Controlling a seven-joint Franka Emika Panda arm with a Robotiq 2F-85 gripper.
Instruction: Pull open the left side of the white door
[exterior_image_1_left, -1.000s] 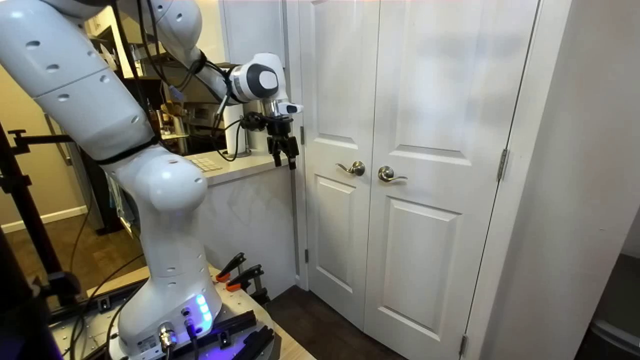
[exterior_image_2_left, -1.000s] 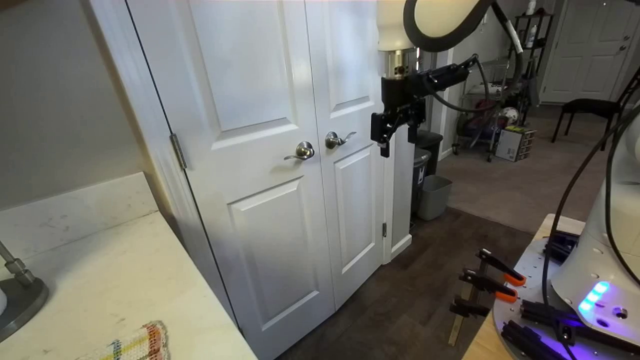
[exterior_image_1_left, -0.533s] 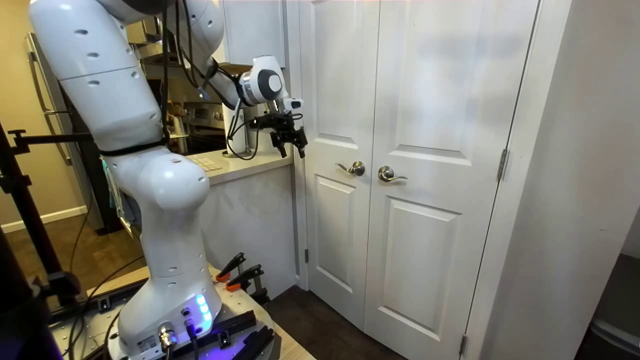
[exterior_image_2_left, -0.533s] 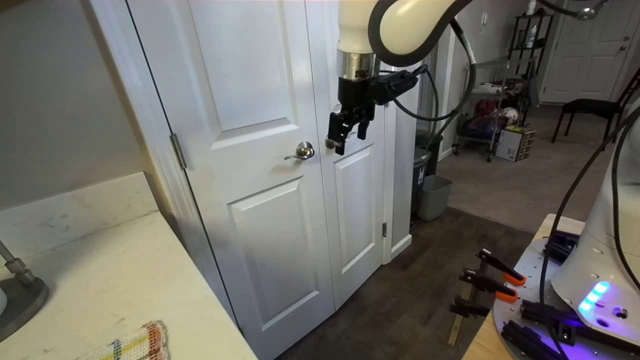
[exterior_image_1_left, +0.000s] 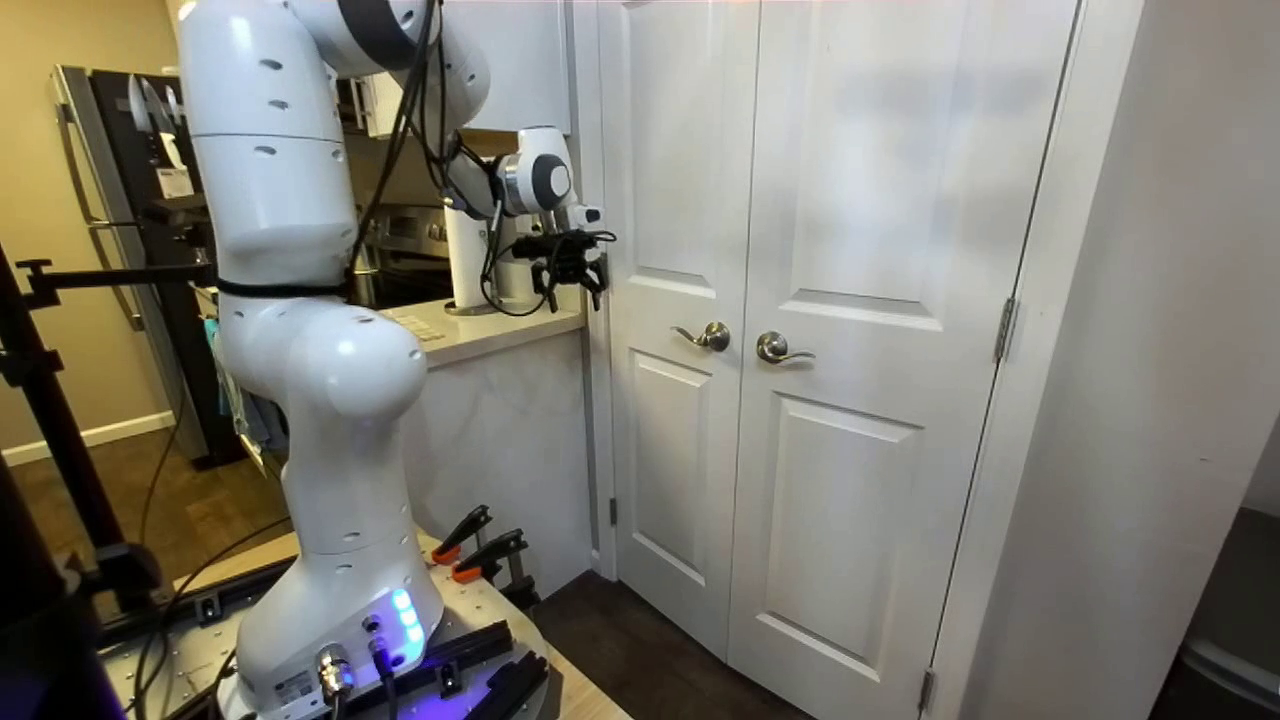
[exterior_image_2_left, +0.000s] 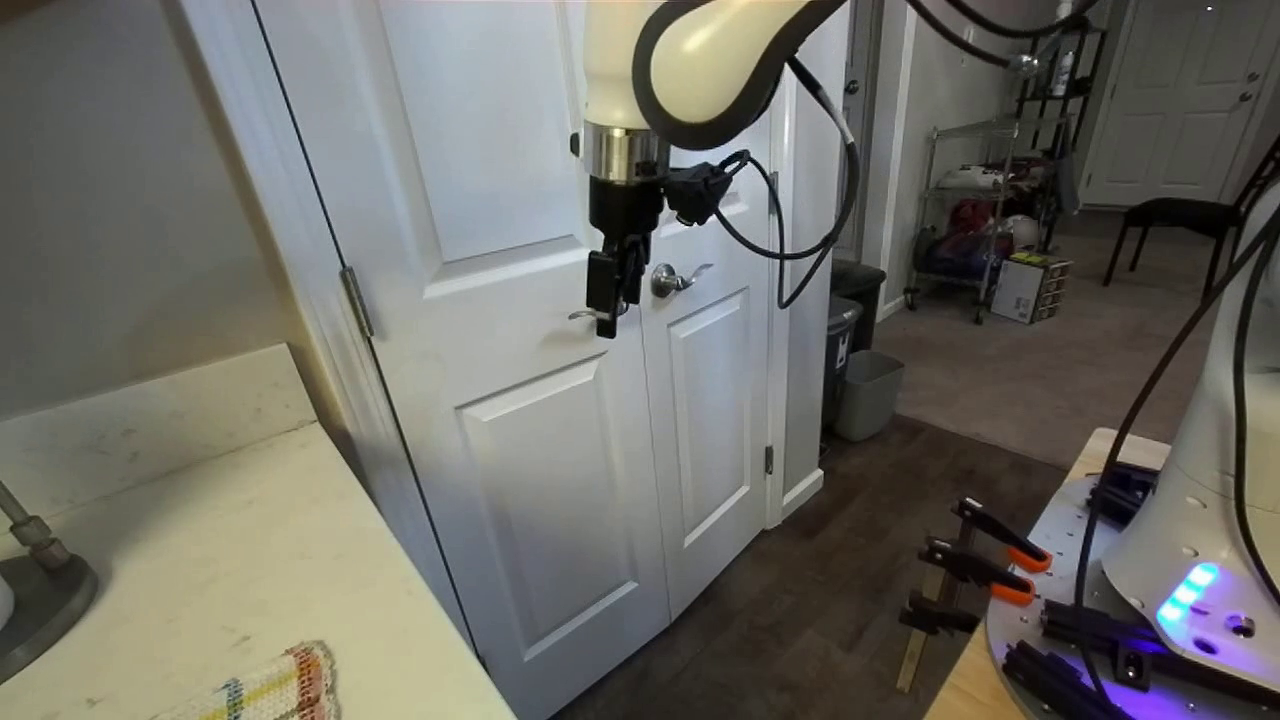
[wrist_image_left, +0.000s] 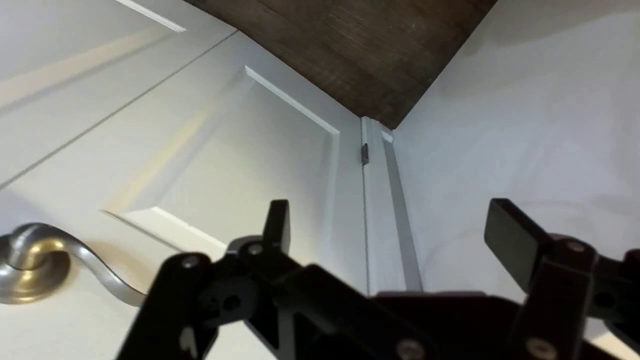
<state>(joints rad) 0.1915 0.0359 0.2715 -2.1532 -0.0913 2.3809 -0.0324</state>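
Note:
The white door is a double door with two panelled leaves, both shut. Its left leaf (exterior_image_1_left: 660, 440) stands beside the counter; it also shows in an exterior view (exterior_image_2_left: 540, 470) and the wrist view (wrist_image_left: 280, 140). The left leaf carries a metal lever handle (exterior_image_1_left: 715, 337), partly hidden by the gripper in an exterior view (exterior_image_2_left: 582, 315) and at the left in the wrist view (wrist_image_left: 37, 275). The right leaf (exterior_image_1_left: 850, 520) has a matching handle (exterior_image_1_left: 772, 348). My gripper (exterior_image_1_left: 574, 296) is open and empty, pointing down, in front of the left leaf and apart from the handle. Its spread fingers show in the wrist view (wrist_image_left: 390, 225).
A counter (exterior_image_2_left: 180, 560) with a cloth (exterior_image_2_left: 275, 690) borders the left leaf; a paper towel roll (exterior_image_1_left: 467, 262) stands on it. Clamps (exterior_image_1_left: 490, 555) stick out from the robot's base table. A grey bin (exterior_image_2_left: 870, 395) stands past the right leaf.
My arm has swung so the gripper moved from before the right leaf across to before the left leaf's handle. The wrist has turned. The door has not moved.

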